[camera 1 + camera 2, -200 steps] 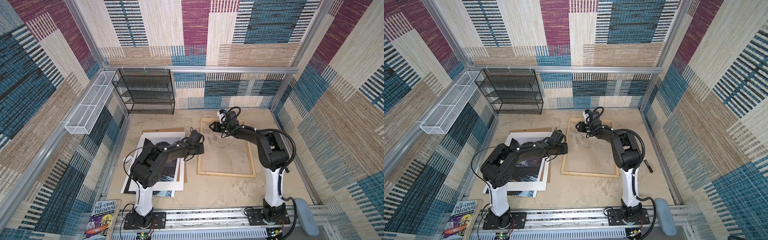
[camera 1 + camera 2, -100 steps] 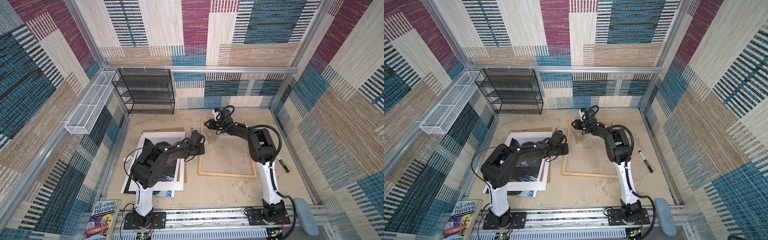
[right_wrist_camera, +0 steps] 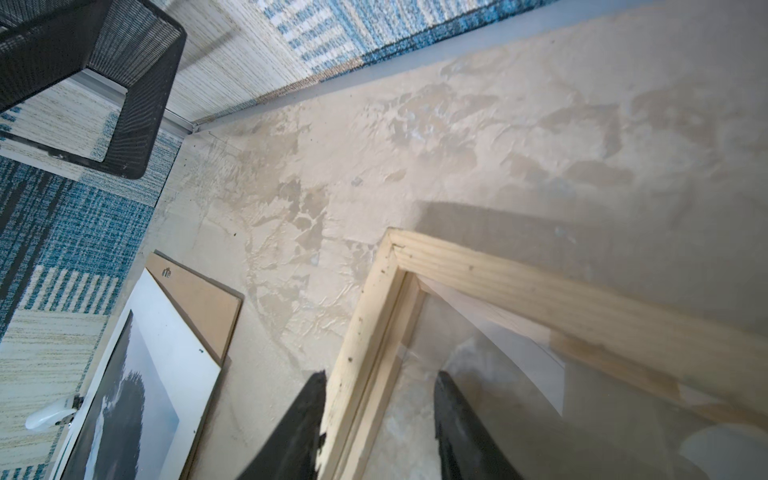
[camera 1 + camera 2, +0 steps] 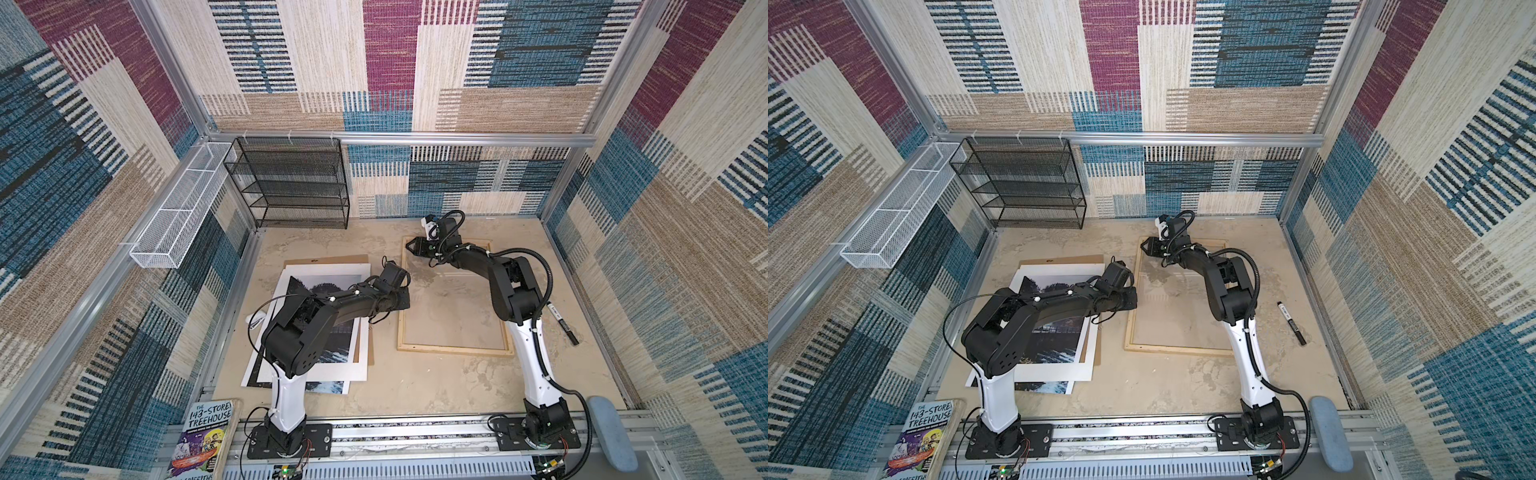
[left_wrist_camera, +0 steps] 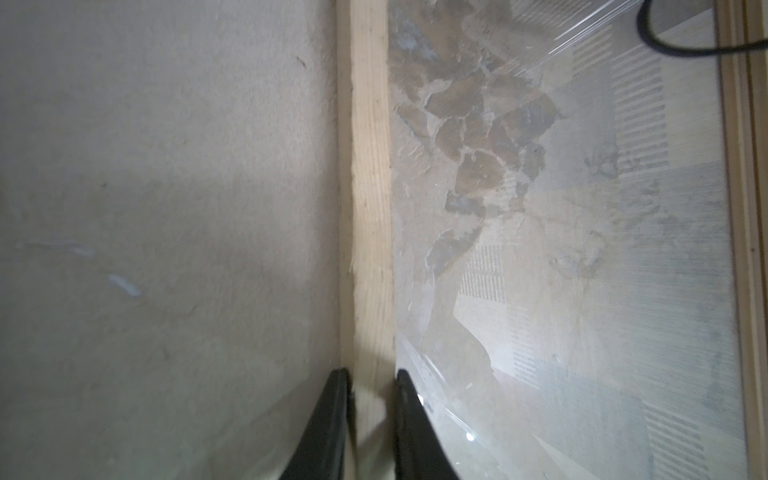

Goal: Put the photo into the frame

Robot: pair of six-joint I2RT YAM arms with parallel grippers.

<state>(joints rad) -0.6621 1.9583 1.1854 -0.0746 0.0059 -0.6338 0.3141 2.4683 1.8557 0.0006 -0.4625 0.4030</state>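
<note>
1. Pale wood sits btw. the two L fingers (image 5: 328, 424). In the L wrist view they're clamped on one long side strip of the frame (image 5: 370, 166), w/ one finger on its outer face and one on the inner side, over the clear pane (image 5: 582, 249).
2. The two R fingers (image 3: 461, 424) stand apart, astride the same long strip right by its far corner. The outer finger touches the wood and the inner one shows a gap, so there's no grip.
3. Frame (image 4: 453, 350), count 1: it lies flat on the beige desk (image 4: 415, 395), centre-right in both top views.
4. Photo (image 4: 328, 386), count 1: it's not in the frame. It lies on the desk's left side under 1 white mat (image 4: 332, 372), slightly skewed, w/ its blue-water end poking out on the near side. The cliffs show thru the mat's window. 1 brown backing board (image 4: 332, 258) lies under both.
5. Other counts: 2 arms, the L arm (image 4: 340, 307) and R arm (image 4: 511, 291). 1 black marker (image 4: 562, 324) lies right of the frame, apart from it. 1 black mesh rack (image 4: 291, 187) and 1 white wire basket (image 4: 178, 216) are at far left. 1 book (image 4: 205, 432) lies by the L arm's base.
6. Vs. 1 sec ago: the R fingers have moved across the frame's far end to the corner on the L arm's side, and the R elbow has swung in. The marker, then largely under that elbow, now lies in plain sight. The L fingers, frame and photo stack are unchanged.
</note>
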